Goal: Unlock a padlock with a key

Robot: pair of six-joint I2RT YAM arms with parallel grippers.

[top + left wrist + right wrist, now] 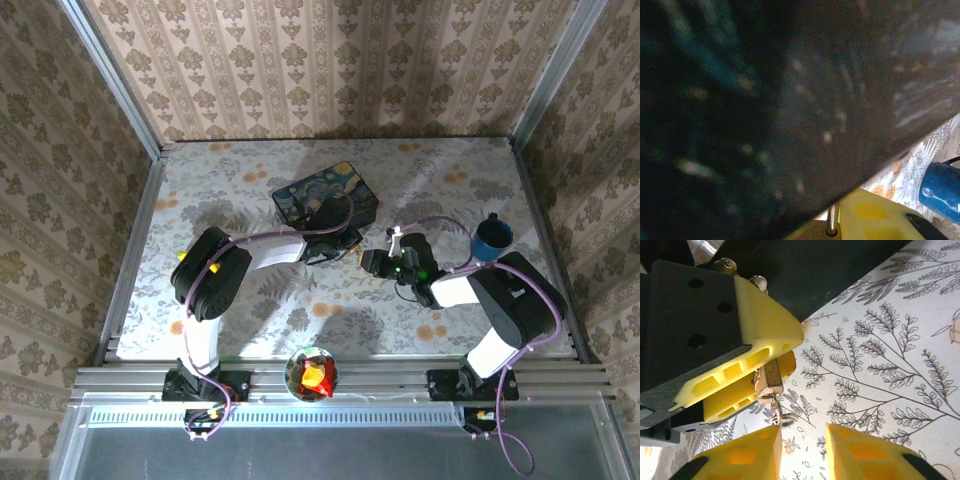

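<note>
The top camera looks down on the whole table [230, 180]. Of its scene, the left wrist camera hugs the box [765, 100]; the right closely faces the left gripper [790, 352].

My grippers: two, left gripper [785, 357] and right gripper [804, 445]
Padlock [769, 382]: one
Starry-night box [300, 195]: one
Blue cup [492, 238]: one
Bowl [290, 375]: one

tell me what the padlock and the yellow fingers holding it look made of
The padlock looks like silver-coloured metal, polished, since it catches bright glints. The fingers look like matte yellow plastic, probably moulded or printed, judging by the ribbed hollow pockets along their sides.
</note>
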